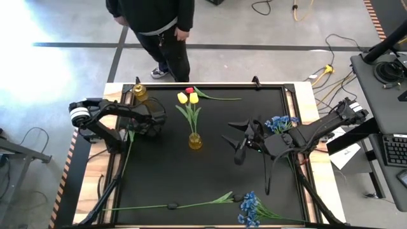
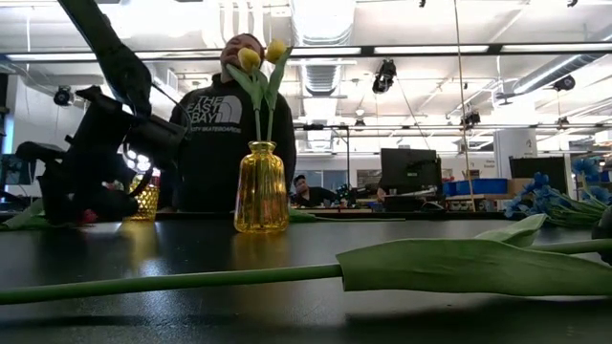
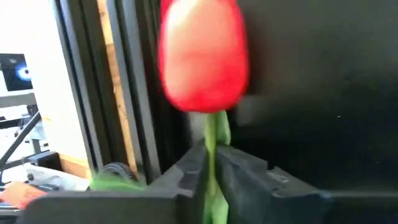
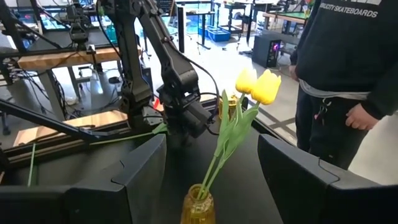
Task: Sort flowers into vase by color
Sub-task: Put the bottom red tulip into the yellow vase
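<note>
My left gripper (image 3: 211,168) is shut on a red tulip (image 3: 204,59) low over the table's left edge (image 1: 145,127). The tulip's green stem (image 1: 126,160) trails along that edge toward the near side. A yellow vase (image 1: 195,141) in the middle of the table holds two yellow tulips (image 1: 187,97) by their stems. My right gripper (image 1: 245,140) hangs open in the air to the right of this vase, pointing at it, with nothing between its fingers (image 4: 124,180). An amber vase (image 1: 139,92) stands at the far left corner. My left gripper pinches the red tulip's stem just under the bloom (image 3: 211,140) between its two fingers. The fingers slant down from above, and the bloom sticks out beyond their tips. The rest of the stem lies on the table behind the gripper; I cannot tell if the bloom is lifted clear.
Another red tulip (image 1: 191,90) lies near the far edge with its stem pointing right. A long-stemmed flower (image 1: 191,204) and a blue bunch (image 1: 251,208) lie along the near edge. More blue blossoms (image 1: 282,122) lie at the right. A person (image 1: 159,25) stands behind the far edge.
</note>
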Controlling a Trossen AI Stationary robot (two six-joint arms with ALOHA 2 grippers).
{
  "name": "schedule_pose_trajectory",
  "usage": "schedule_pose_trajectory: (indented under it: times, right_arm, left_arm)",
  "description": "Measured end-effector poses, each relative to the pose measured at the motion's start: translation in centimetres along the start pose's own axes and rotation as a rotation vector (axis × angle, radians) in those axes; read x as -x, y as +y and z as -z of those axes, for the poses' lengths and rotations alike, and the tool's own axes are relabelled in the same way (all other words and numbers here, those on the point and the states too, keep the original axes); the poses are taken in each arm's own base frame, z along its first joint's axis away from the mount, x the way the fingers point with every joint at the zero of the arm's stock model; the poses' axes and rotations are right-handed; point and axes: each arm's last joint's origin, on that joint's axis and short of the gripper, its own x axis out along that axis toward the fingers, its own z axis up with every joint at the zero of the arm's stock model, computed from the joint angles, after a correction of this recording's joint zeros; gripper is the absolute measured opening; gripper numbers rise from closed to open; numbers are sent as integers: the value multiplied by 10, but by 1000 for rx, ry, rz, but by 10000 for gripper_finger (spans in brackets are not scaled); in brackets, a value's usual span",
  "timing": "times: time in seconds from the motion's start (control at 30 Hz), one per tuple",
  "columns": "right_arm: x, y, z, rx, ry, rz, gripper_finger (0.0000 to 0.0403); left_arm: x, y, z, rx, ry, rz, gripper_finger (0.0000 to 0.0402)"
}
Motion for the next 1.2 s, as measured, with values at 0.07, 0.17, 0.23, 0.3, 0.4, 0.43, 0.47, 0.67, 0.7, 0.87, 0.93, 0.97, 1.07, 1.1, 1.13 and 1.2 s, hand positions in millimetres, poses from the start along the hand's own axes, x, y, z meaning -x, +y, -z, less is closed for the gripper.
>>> schedule_pose_trajectory:
  times: [0.07,0.17,0.23,0.3,0.4,0.43,0.47,0.67,0.7,0.87,0.93,0.97,1.07,1.1,1.13,1.2]
  right_arm:
    - [0,0,0,9,0,0,247]
    - [0,0,0,27,0,-2,247]
    - [1,-1,-1,30,-3,-5,247]
    - [3,-2,-3,22,-3,-27,247]
    - [5,-1,-4,9,-1,-70,247]
    - [6,0,-4,10,1,-78,247]
    - [7,1,-3,13,4,-87,247]
    - [12,6,-2,20,5,-111,247]
    - [12,6,-2,20,5,-114,247]
    - [16,10,-2,18,0,-130,247]
    - [18,11,-2,27,-4,-140,247]
    - [19,12,-2,34,-6,-146,247]
    - [23,16,-2,70,-16,-164,247]
    - [24,17,-3,79,-22,-171,247]
    - [25,18,-4,89,-33,-176,247]
    - [27,20,-7,112,-61,-187,247]
  left_arm:
    - [7,2,-3,13,-20,35,13]
    - [26,3,-10,49,-87,154,5]
    - [37,11,-9,49,-109,194,2]
    - [53,19,-8,69,-154,282,1]
    - [81,34,0,78,-232,451,0]
    - [92,41,3,77,-271,512,0]
    - [102,47,8,72,-309,575,0]
    - [155,87,45,-95,-588,1032,0]
    - [163,94,52,-138,-639,1124,0]
    - [188,113,82,-416,-894,1499,0]
    - [191,112,93,-561,-981,1545,0]
    - [192,110,98,-604,-1016,1538,0]
    - [197,95,107,-608,-1099,1473,0]
    - [202,89,109,-564,-1144,1463,0]
    - [209,82,110,-525,-1211,1462,0]
    - [225,71,113,-520,-1407,1463,0]
